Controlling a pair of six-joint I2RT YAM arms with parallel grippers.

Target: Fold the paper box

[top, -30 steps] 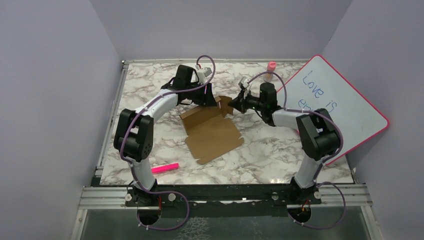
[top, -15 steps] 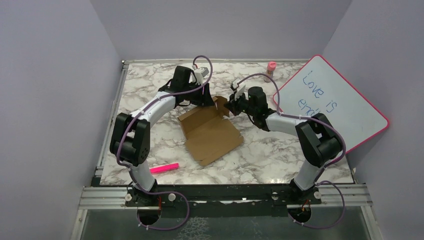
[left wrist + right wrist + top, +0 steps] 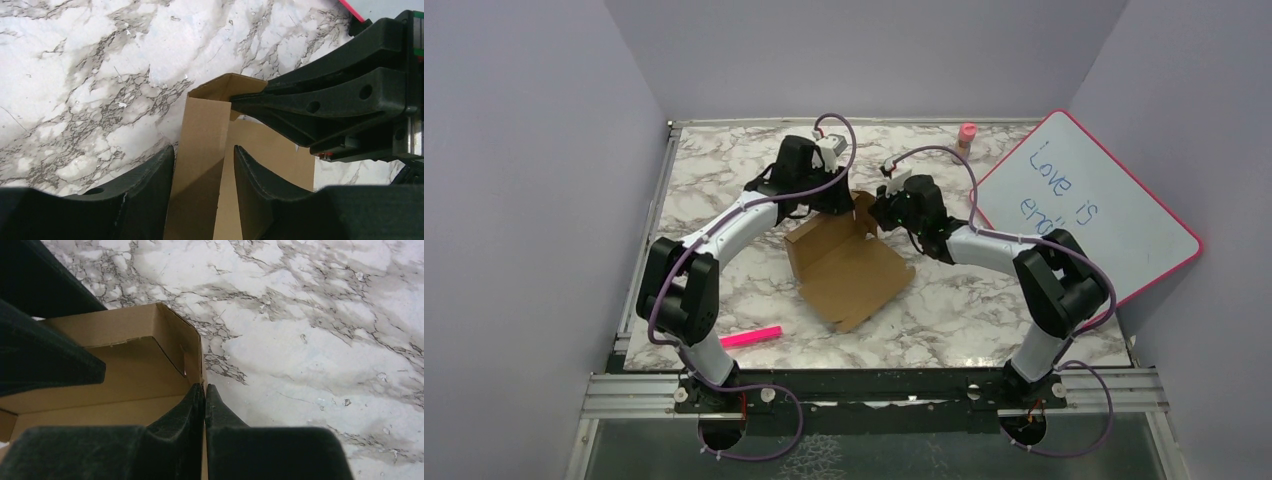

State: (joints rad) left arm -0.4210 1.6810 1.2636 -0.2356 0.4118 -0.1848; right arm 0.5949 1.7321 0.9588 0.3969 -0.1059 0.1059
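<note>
The brown paper box (image 3: 849,272) lies partly folded mid-table, its far walls raised. My left gripper (image 3: 837,203) reaches down over the far-left wall. In the left wrist view it (image 3: 204,150) stands open astride that upright wall (image 3: 205,130), one finger outside and one inside the box. My right gripper (image 3: 876,214) comes in from the right. In the right wrist view it (image 3: 204,386) is shut on the thin edge of the box's corner wall (image 3: 192,347), which has a slot in it. Its black fingers (image 3: 325,95) also show in the left wrist view, reaching the folded corner.
A pink marker (image 3: 754,336) lies near the front left. A pink-framed whiteboard (image 3: 1089,215) with blue writing leans at the right. A small pink-capped bottle (image 3: 966,134) stands at the back. Lavender walls close in three sides of the marble table (image 3: 724,170).
My right gripper has moved left, carrying the box's corner with it. The box has shifted and turned slightly, its far wall standing more upright. My left gripper rose slightly.
</note>
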